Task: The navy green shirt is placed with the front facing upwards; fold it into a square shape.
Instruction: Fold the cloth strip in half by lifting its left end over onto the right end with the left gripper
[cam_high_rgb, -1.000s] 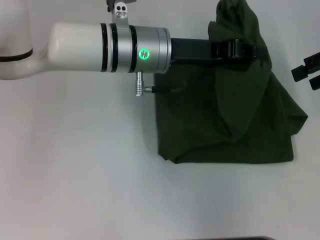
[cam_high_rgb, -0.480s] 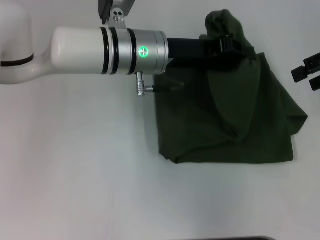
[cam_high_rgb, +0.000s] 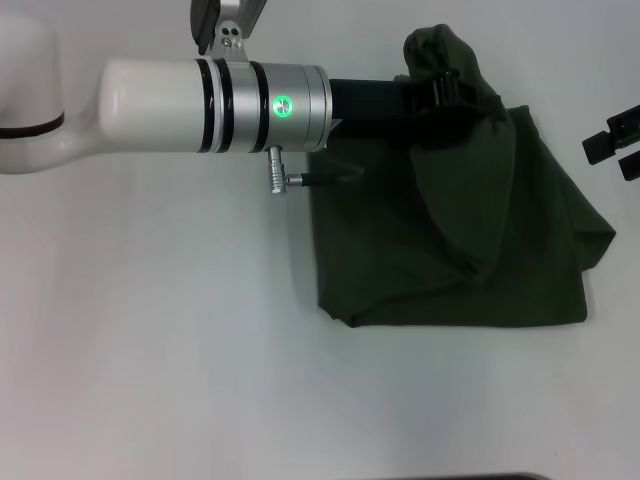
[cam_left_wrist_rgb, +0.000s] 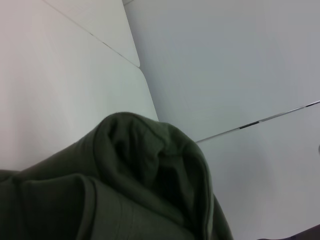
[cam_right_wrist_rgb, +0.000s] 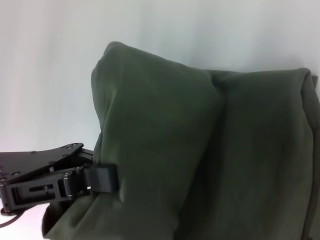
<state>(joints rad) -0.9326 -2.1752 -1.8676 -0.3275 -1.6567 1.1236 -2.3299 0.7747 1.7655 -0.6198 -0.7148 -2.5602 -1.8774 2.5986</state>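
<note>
The navy green shirt (cam_high_rgb: 450, 260) lies partly folded on the white table, plain green side up, with no lettering showing. My left gripper (cam_high_rgb: 452, 92) reaches in from the left and is shut on a raised fold at the shirt's far edge. That fold fills the lower left of the left wrist view as a bunched hump (cam_left_wrist_rgb: 125, 200). In the right wrist view the left gripper (cam_right_wrist_rgb: 100, 179) shows one black finger (cam_right_wrist_rgb: 104, 179) pressed onto the cloth (cam_right_wrist_rgb: 200, 150). My right gripper (cam_high_rgb: 618, 145) hovers open beside the shirt's right edge, holding nothing.
The white table (cam_high_rgb: 150, 350) stretches bare to the left of and in front of the shirt. My left forearm (cam_high_rgb: 210, 105) spans the far left part of the table. A dark strip (cam_high_rgb: 480, 477) marks the table's near edge.
My left gripper has carried the lifted fold a little to the left and nearer. The hump of cloth shifted with it. The right gripper has stayed put.
</note>
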